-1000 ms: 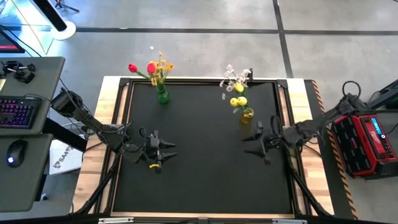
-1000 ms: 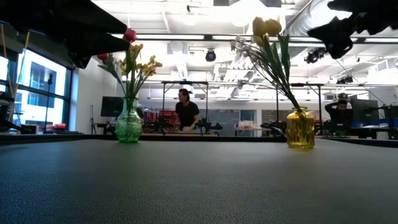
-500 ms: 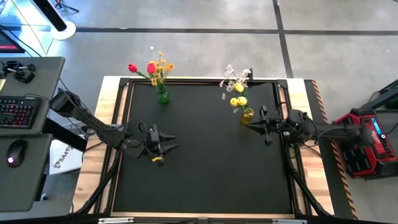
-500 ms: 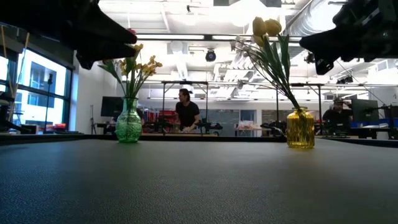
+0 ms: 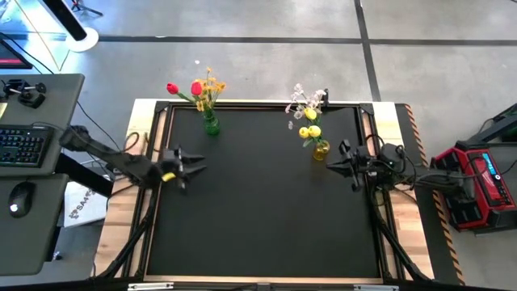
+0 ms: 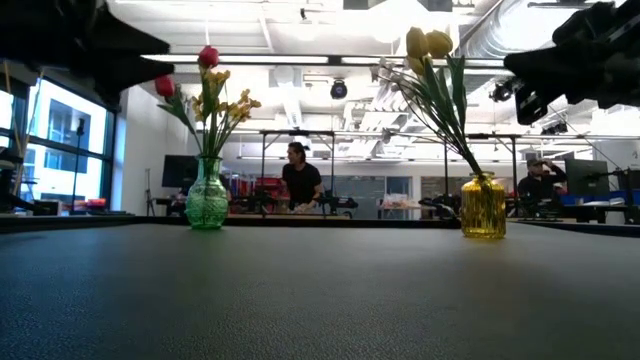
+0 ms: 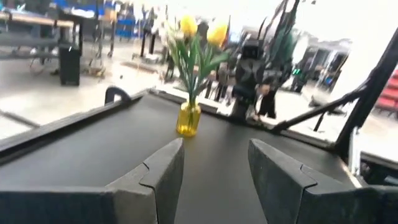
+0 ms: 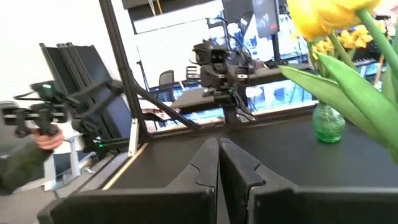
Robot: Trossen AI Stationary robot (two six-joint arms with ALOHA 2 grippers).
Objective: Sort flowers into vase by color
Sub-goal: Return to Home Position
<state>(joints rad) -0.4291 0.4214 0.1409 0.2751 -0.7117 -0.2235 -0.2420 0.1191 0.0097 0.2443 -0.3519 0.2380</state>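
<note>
My left gripper hangs over the left edge of the table, well apart from the green vase. In the left wrist view the left gripper has its fingers spread with a clear gap and nothing between them. My right gripper is near the yellow vase, on its right and not touching. In the right wrist view the right gripper has its fingers pressed together, holding nothing.

Flowers: the two red blooms and the orange-yellow sprig stand in the green vase, far left of the table. The three yellow tulips stand in the yellow vase, far right. The pale pink-white sprig leans out past the tulips. Its stem is lost behind them from overhead, so I can't tell which vase it enters. In the low view it washes out against the ceiling lights.

Limits:
- Low view: both my arms are dark shapes cut by the top edge, and the grippers are unreadable there.
- Right wrist view: one tulip is cropped at the frame edge and the yellow vase is out of frame. The green vase shows far across.
- Left wrist view: blurred, with my right arm behind the yellow vase.

A person stands in the room beyond the table.
</note>
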